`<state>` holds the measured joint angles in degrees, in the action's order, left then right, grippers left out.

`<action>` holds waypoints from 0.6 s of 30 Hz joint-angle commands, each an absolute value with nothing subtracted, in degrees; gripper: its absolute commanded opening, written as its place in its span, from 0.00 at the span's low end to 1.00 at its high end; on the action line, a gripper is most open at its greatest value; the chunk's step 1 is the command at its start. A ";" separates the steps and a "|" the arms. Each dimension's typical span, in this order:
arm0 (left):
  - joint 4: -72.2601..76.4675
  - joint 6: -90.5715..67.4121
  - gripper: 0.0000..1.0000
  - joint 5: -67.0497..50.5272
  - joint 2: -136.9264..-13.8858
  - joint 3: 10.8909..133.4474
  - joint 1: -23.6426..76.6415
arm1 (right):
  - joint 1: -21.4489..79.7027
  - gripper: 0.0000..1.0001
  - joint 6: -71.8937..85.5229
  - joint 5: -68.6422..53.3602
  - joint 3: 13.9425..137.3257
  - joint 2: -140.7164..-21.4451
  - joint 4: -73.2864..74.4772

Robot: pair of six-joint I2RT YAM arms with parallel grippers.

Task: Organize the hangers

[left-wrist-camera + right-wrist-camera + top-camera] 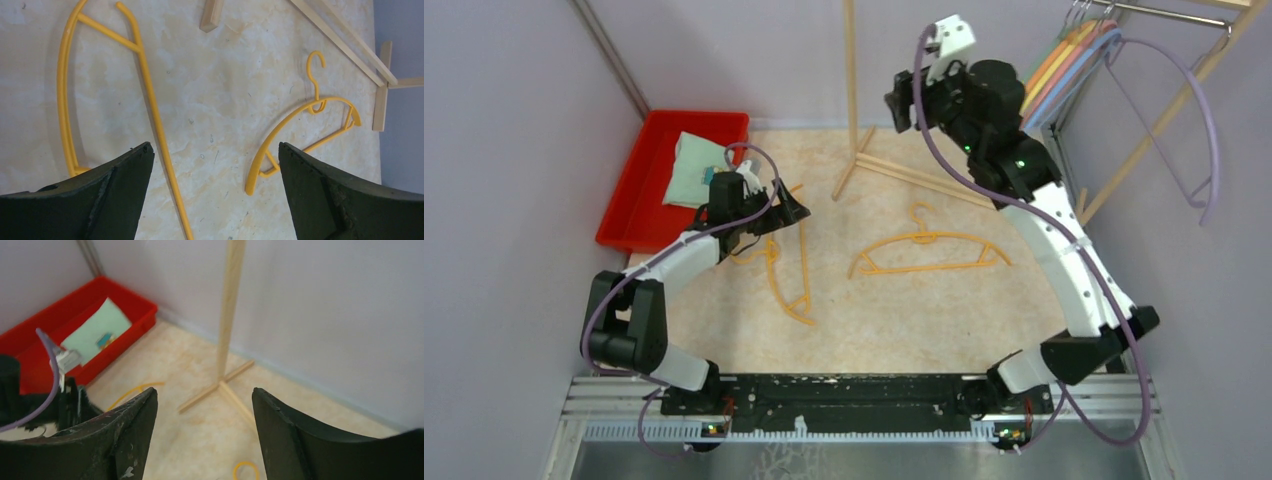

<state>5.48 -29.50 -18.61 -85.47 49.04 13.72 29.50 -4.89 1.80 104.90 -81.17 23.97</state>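
Spread wide across its wrist view, the left tool (pixel 215 146) is hovering empty, its dark, rough-faced fingers apart, just above a yellow hanger (pixel 155 115). That hanger is lying flat on the table (pixel 874 330), left of the upright pole (pixel 851 80). A second yellow hanger (pixel 921 237) is lying near the pole's foot, to its right and toward the arm bases. The right tool (pixel 204 390) is raised just right of the pole, pointing at it, also gaping and carrying nothing.

I am judging the job more than half done. Well to the right of the pole, a bundle of hung hangers (pixel 1064 60) in orange, yellow and blue is pressing together on the rail. A lavender hanger (pixel 1212 120) is dangling a little further out. Only the two on the table are waiting.

Both look like thin, smooth moulded plastic, with bowed shoulders, a straight crossbar and a hook in the same yellow. They are resting on a matte, marbled beige surface. The pole is showing pale, square-cut wood.
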 commanded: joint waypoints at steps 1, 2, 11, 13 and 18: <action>2.10 -27.35 1.00 -17.20 -82.96 50.80 13.27 | 32.65 0.70 2.22 -3.53 105.76 -87.30 30.46; 1.39 -27.09 1.00 -16.89 -82.73 50.87 13.27 | 33.41 0.70 2.62 -3.68 106.03 -88.57 31.05; -4.22 -33.84 1.00 -12.80 -76.91 50.30 13.18 | 39.18 0.73 4.07 -4.69 103.43 -94.24 33.16; -5.87 -34.78 1.00 -9.75 -75.39 51.50 13.14 | 41.55 0.74 2.71 -3.88 101.85 -94.29 33.31; -14.15 -37.56 1.00 -8.05 -74.91 59.15 6.35 | 45.96 0.73 2.81 -5.59 100.04 -97.12 33.07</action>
